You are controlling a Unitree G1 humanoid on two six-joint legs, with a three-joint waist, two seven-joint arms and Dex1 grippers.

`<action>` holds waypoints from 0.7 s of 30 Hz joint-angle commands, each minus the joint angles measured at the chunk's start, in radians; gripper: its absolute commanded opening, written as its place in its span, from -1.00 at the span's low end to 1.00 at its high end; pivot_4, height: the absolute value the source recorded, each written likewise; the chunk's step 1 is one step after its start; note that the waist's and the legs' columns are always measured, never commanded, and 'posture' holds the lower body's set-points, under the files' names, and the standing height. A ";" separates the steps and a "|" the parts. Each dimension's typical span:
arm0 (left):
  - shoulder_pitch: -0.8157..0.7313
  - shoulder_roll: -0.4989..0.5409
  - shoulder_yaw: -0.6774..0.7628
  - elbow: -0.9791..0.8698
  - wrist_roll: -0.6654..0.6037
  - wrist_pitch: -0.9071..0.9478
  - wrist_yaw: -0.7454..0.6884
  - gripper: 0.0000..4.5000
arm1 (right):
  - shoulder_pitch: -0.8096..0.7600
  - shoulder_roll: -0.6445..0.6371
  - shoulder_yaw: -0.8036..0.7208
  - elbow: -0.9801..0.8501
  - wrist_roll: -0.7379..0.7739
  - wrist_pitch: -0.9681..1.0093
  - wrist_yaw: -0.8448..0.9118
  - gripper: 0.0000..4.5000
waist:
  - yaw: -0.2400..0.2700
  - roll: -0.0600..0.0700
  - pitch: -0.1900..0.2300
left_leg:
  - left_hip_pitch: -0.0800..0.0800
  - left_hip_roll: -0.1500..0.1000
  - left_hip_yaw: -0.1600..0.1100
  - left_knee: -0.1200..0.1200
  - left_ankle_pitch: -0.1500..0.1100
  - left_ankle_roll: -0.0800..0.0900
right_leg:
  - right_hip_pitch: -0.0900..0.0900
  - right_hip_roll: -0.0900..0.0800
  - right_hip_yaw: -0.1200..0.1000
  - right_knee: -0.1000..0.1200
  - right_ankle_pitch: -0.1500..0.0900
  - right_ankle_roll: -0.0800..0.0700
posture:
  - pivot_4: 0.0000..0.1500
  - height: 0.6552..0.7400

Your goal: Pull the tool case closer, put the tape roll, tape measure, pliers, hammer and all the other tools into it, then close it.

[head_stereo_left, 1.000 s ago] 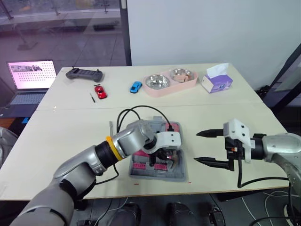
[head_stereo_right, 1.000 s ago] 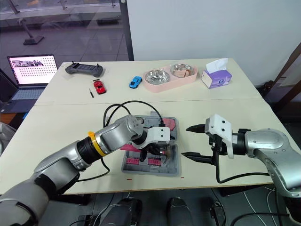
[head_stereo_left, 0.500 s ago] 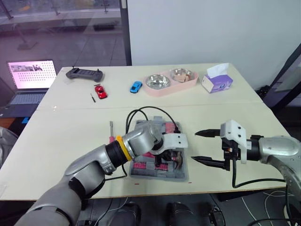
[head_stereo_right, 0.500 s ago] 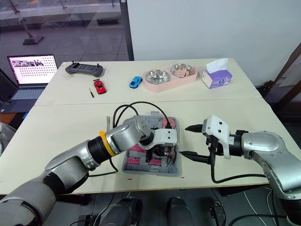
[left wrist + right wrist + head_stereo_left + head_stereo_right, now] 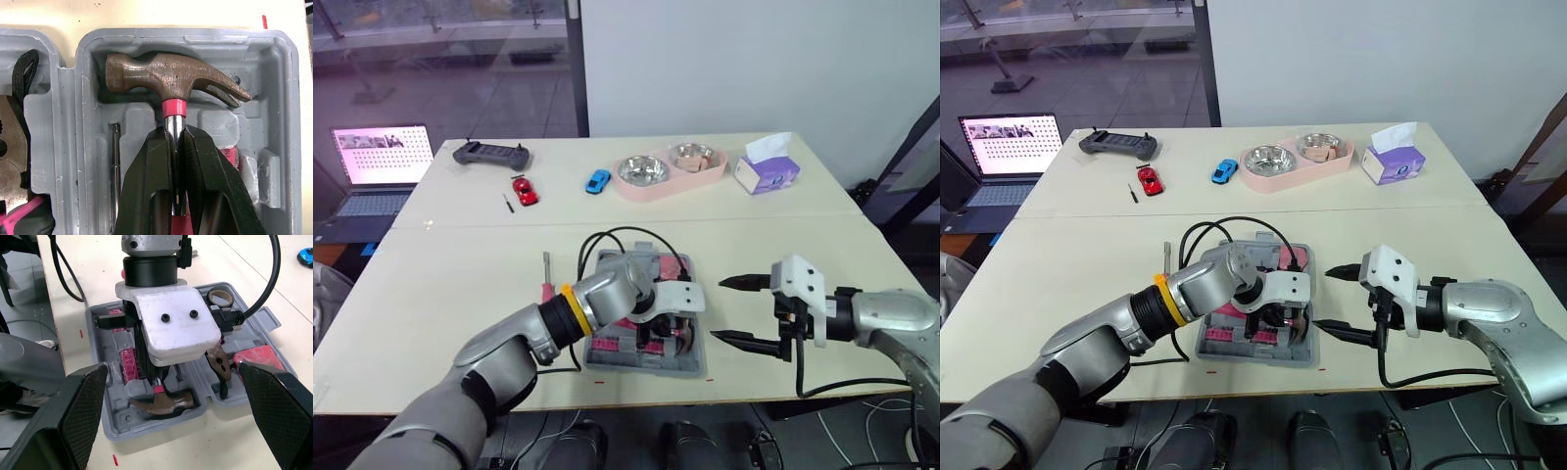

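My left gripper [image 5: 175, 134] clamps the shaft of the rusty brown-headed steel hammer [image 5: 171, 78], whose head lies in the near right pocket of the open grey plastic tool case [image 5: 646, 361]. I see my right gripper [image 5: 717, 309] spread wide just right of the case.

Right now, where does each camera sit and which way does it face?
Eye views: on the head, looking forward and down over the table; both arms show, left pincer in the case, right pincer open beside it.
Left wrist view: on the left wrist, looking along its fingers, shut on the hammer lying in the case.
Right wrist view: on the right wrist, looking between its open fingers at the case and the left pincer.
Shared: both wrist views show the hammer.
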 commanded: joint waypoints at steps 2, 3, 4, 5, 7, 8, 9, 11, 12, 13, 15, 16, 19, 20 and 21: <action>0.016 0.007 -0.002 0.027 0.049 -0.043 0.009 -0.99 | 0.000 -0.001 -0.028 -0.034 0.010 -0.008 -0.006 1.00 | 0.000 0.000 0.000 | 0.001 0.000 0.000 0.000 0.000 0.000 | 0.001 0.000 0.000 0.000 0.000 0.000 | 1.00 1.00; 0.016 0.008 -0.002 0.028 0.051 -0.053 0.009 -0.99 | -0.001 -0.001 -0.028 -0.034 0.010 -0.008 -0.007 1.00 | 0.001 0.000 0.000 | 0.001 0.000 0.000 0.000 0.000 0.000 | 0.002 0.000 0.000 0.000 0.000 0.000 | 1.00 1.00; 0.015 0.015 -0.007 0.024 0.062 -0.081 0.010 -0.99 | 0.000 -0.003 -0.028 -0.035 0.018 0.004 -0.006 1.00 | 0.001 0.000 0.000 | 0.002 0.000 0.000 0.000 0.000 0.000 | 0.002 0.000 0.000 0.000 0.000 0.000 | 1.00 1.00; 0.014 0.019 -0.009 0.022 0.071 -0.102 0.010 -0.58 | 0.001 -0.005 -0.028 -0.036 0.023 0.014 -0.006 1.00 | 0.001 0.000 0.000 | 0.004 0.000 0.000 0.000 0.000 0.001 | 0.004 0.000 0.000 -0.001 0.000 0.000 | 1.00 1.00; 0.014 0.019 0.007 0.004 0.074 -0.117 0.010 -0.27 | 0.004 -0.008 -0.030 -0.036 0.028 0.026 -0.004 1.00 | 0.002 0.000 0.000 | 0.006 0.000 0.000 0.000 -0.001 0.001 | 0.007 -0.001 0.000 -0.002 0.000 0.000 | 1.00 1.00; 0.016 0.015 0.021 -0.008 0.073 -0.114 0.010 0.00 | 0.006 -0.010 -0.031 -0.036 0.027 0.028 -0.004 1.00 | 0.001 0.000 0.000 | 0.006 0.000 0.000 0.000 -0.001 0.001 | 0.008 -0.001 0.000 -0.003 0.000 0.000 | 1.00 1.00; 0.011 0.021 0.027 -0.024 0.079 -0.115 0.005 0.21 | 0.007 -0.010 -0.031 -0.035 0.026 0.027 -0.002 1.00 | 0.000 0.000 0.000 | 0.006 0.000 0.000 0.000 -0.001 0.001 | 0.008 -0.001 0.000 -0.003 0.000 0.000 | 1.00 1.00; 0.002 0.034 0.048 -0.064 0.084 -0.095 -0.004 0.69 | 0.008 -0.009 -0.030 -0.037 0.031 0.030 -0.002 1.00 | -0.003 0.000 0.000 | 0.006 0.000 -0.001 0.000 -0.002 0.002 | 0.007 -0.001 0.000 -0.003 -0.001 0.001 | 1.00 1.00; -0.002 0.043 0.060 -0.090 0.083 -0.084 -0.011 0.87 | 0.007 -0.007 -0.029 -0.038 0.034 0.031 -0.003 1.00 | -0.003 0.000 0.000 | 0.006 0.000 0.000 0.000 -0.002 0.003 | 0.007 -0.001 0.000 -0.003 -0.001 0.001 | 1.00 1.00; -0.004 0.051 0.078 -0.122 0.075 -0.071 -0.018 0.87 | 0.007 -0.006 -0.028 -0.038 0.035 0.032 -0.004 1.00 | -0.004 0.000 0.000 | 0.006 0.000 0.000 0.000 -0.002 0.003 | 0.007 -0.001 0.000 -0.003 -0.001 0.001 | 1.00 1.00; -0.011 0.073 0.101 -0.182 0.062 -0.040 -0.037 0.87 | 0.004 -0.004 -0.025 -0.035 0.032 0.030 -0.004 1.00 | -0.004 0.000 0.000 | 0.006 0.000 0.000 0.000 -0.002 0.003 | 0.006 0.000 0.000 -0.003 -0.001 0.001 | 1.00 1.00; -0.011 0.084 0.113 -0.205 0.058 -0.028 -0.043 0.87 | 0.002 -0.004 -0.023 -0.033 0.030 0.029 -0.005 1.00 | -0.004 0.000 0.000 | 0.005 0.000 0.000 0.000 -0.002 0.003 | 0.006 0.000 0.000 -0.003 -0.001 0.001 | 1.00 1.00; 0.007 0.131 0.185 -0.273 0.030 -0.014 -0.053 0.87 | -0.007 0.002 -0.017 -0.030 0.027 0.026 -0.011 1.00 | -0.004 0.000 0.000 | 0.005 0.000 0.000 0.000 -0.002 0.003 | 0.006 0.000 0.000 -0.003 -0.001 0.001 | 1.00 1.00; 0.021 0.147 0.215 -0.291 0.016 -0.020 -0.053 0.87 | -0.010 0.004 -0.015 -0.031 0.026 0.025 -0.014 1.00 | -0.005 0.001 0.000 | 0.005 0.000 0.000 0.000 -0.002 0.003 | 0.006 0.000 0.000 -0.003 -0.001 0.001 | 1.00 1.00; 0.042 0.159 0.251 -0.307 -0.002 -0.040 -0.048 0.87 | -0.013 0.007 -0.013 -0.031 0.024 0.023 -0.017 1.00 | -0.006 0.001 0.000 | 0.006 0.000 0.000 0.000 -0.002 0.003 | 0.006 0.000 0.000 -0.003 -0.001 0.001 | 1.00 1.00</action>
